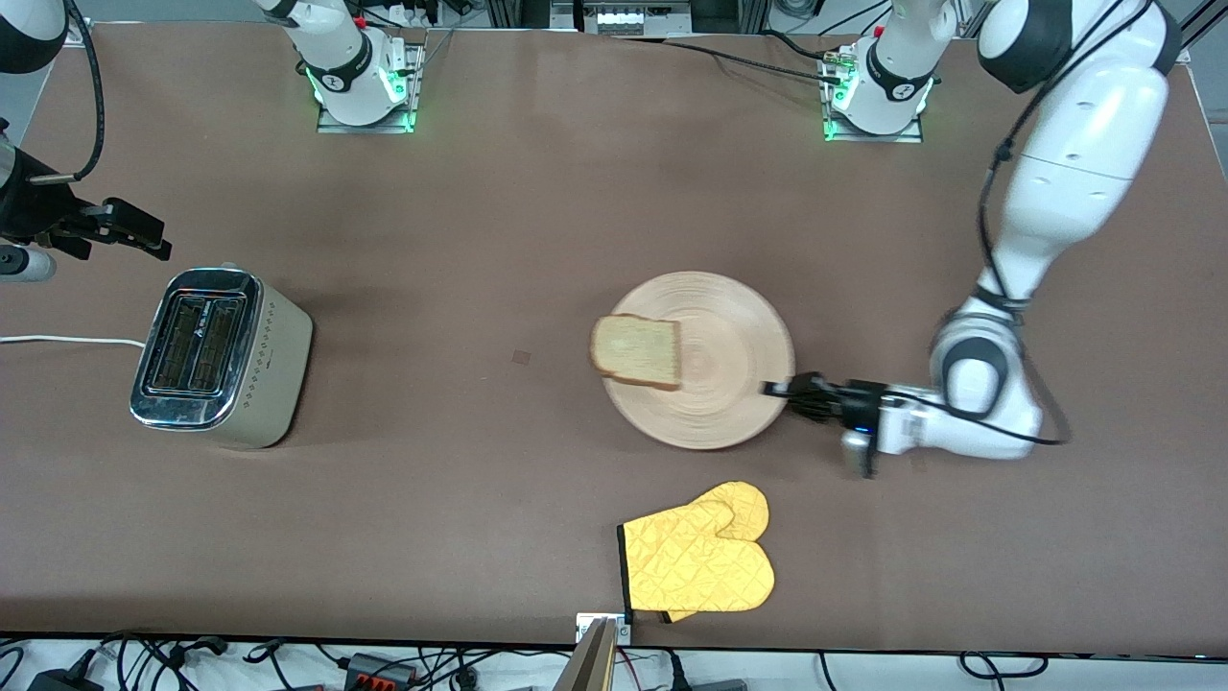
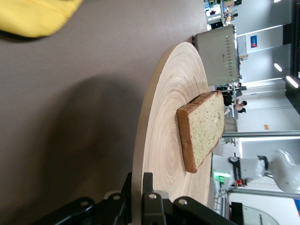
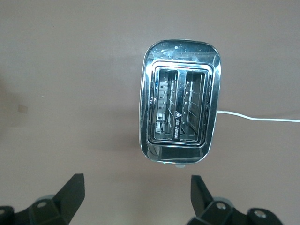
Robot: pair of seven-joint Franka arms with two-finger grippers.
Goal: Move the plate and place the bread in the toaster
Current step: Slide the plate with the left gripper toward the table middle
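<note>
The round light wooden plate (image 1: 715, 360) is held in the air over mid-table. The bread slice (image 1: 637, 351) rests on its rim toward the right arm's end, overhanging slightly. My left gripper (image 1: 779, 390) is shut on the plate's rim at the side toward the left arm's end; in the left wrist view its jaws (image 2: 143, 187) pinch the plate (image 2: 159, 140) edge, with the bread (image 2: 201, 129) lying on top. The toaster (image 1: 216, 355) stands toward the right arm's end, both slots empty. My right gripper (image 1: 134, 230) is open in the air beside the toaster (image 3: 179, 101).
A yellow oven mitt (image 1: 700, 557) lies nearer the front camera than the plate, close to the table's front edge. The toaster's white cord (image 1: 67, 340) runs off toward the table's end. A small square mark (image 1: 521, 357) is on the table between toaster and plate.
</note>
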